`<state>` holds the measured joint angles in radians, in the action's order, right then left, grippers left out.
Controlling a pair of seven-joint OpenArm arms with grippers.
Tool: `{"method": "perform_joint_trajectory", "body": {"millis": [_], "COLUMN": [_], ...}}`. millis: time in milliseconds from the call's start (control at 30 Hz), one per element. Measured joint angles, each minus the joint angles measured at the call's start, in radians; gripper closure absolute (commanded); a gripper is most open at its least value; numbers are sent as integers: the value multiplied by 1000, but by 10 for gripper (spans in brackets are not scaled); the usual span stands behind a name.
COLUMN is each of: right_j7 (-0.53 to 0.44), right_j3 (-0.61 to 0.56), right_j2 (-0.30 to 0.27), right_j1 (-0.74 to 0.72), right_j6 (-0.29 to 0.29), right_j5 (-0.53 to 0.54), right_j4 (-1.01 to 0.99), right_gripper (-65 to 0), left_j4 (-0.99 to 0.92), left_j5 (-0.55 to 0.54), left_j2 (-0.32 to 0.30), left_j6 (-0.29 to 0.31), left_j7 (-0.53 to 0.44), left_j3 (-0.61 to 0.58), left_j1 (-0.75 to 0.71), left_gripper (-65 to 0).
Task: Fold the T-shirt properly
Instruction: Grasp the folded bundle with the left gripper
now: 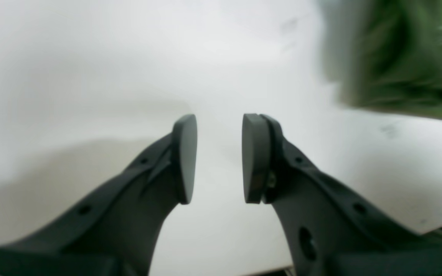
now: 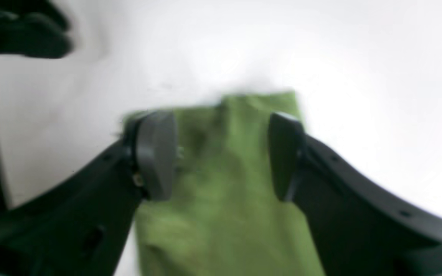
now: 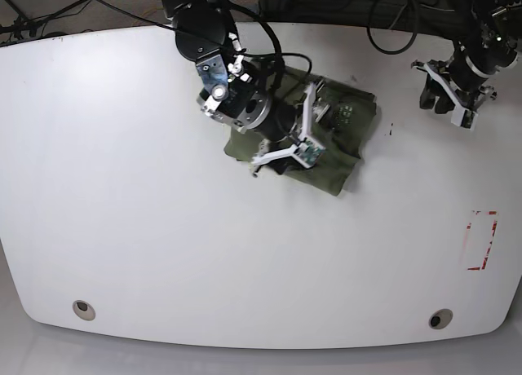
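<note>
Two arms work over the white table, and only one of them is at the cloth. The T-shirt lies bunched in a compact olive-green heap toward the far middle of the table, well away from the near edge. The right gripper hangs directly over that heap; in the right wrist view its fingers stand well apart, with green cloth showing in the gap between them and running on beneath, and nothing is pinched between the pads. The cloth's far edge ends just beyond the fingertips, where bare table begins. That view is blurred, so whether the pads touch the fabric cannot be told.

The left gripper sits off to the side, near the far corner of the table and well apart from the T-shirt. Its pads are parted with only white table seen between them. In its wrist view the cloth appears as a blurred green patch in the upper right corner.
</note>
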<state>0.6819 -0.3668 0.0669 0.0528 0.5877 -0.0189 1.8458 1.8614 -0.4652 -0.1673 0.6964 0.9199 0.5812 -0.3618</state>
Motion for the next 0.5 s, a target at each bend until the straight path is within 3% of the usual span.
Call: {"method": "perform_joint_trajectory", "body": {"millis": [167,267,367,500], "right_j7": [-2,-5,10,-11], "right_j3": [162,209,252,278], "right_j2": [-11,-61,-91,-125], "right_j1": [-4,-16,-28,-34], "right_j6": [9,64,68,92], "right_j5": [-4,2,-11,0], "right_j4": [2,-21,-67,-123], "right_gripper": [-268,-224,-195,-189], "left_j4": [65,84,90,93], "left_j5": [-6,-4,2,0], "left_j2": [-2,28,61,56], "left_j6": [0,0,1,0], "left_j7": [-5,-13,13,-5], "left_j3": [-176,-239,-301,-379], "left_j1": [39,47,63,86], "left_gripper": [-183,-183,-183,-183]}}
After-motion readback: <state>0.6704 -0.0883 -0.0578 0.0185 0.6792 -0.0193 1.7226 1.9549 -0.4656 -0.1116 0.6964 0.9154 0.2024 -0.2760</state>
